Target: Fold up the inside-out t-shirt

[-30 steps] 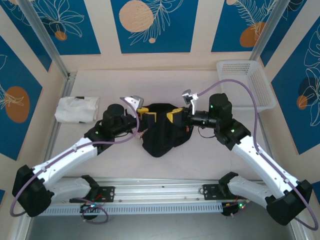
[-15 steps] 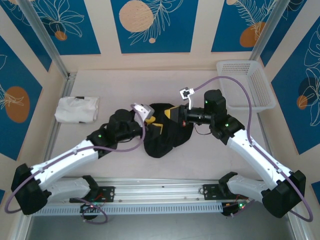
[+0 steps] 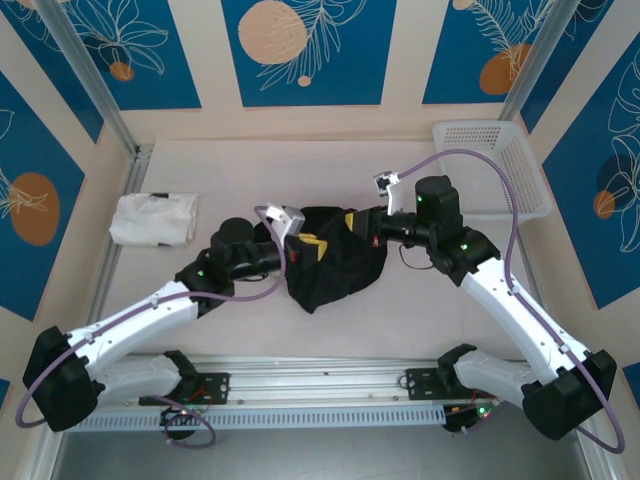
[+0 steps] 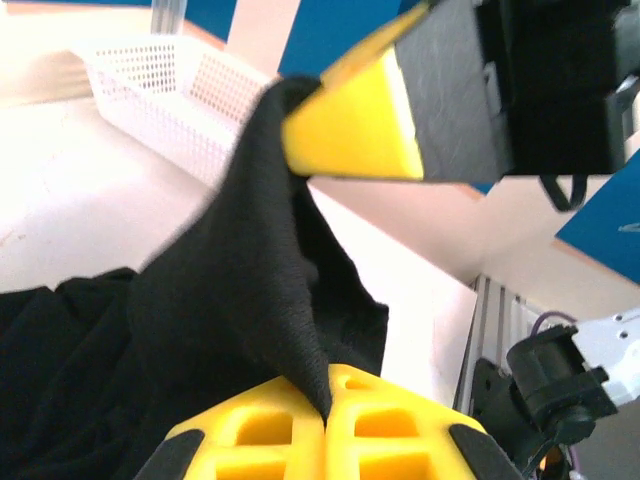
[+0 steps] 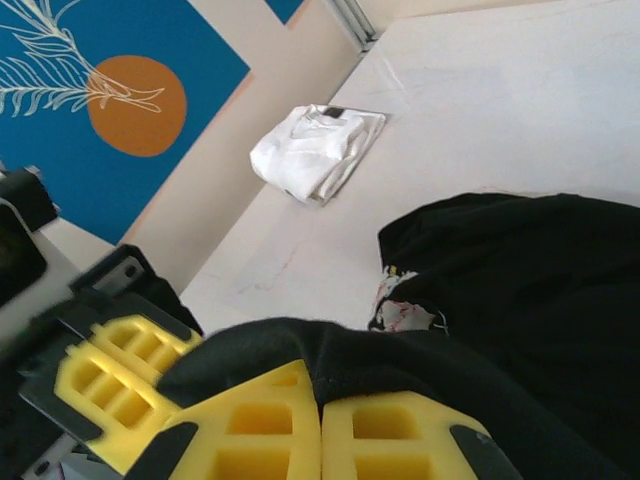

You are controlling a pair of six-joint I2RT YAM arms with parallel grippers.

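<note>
Newly pinched by the left gripper (image 3: pixel 306 246), the black soft cloth t-shirt (image 3: pixel 330 275) lies bunched at the middle of the pale table (image 3: pixel 420 320) — its upper fold also clamped tight by the right gripper (image 3: pixel 360 222). Both arms reach inward, elbows bent, wrists nearly meeting over the cloth.

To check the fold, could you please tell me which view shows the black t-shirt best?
Top external: nearly the whole bunched t-shirt shows. Left wrist gives a pinched fold close up; right wrist, a gripped edge and part of the heap.
</note>
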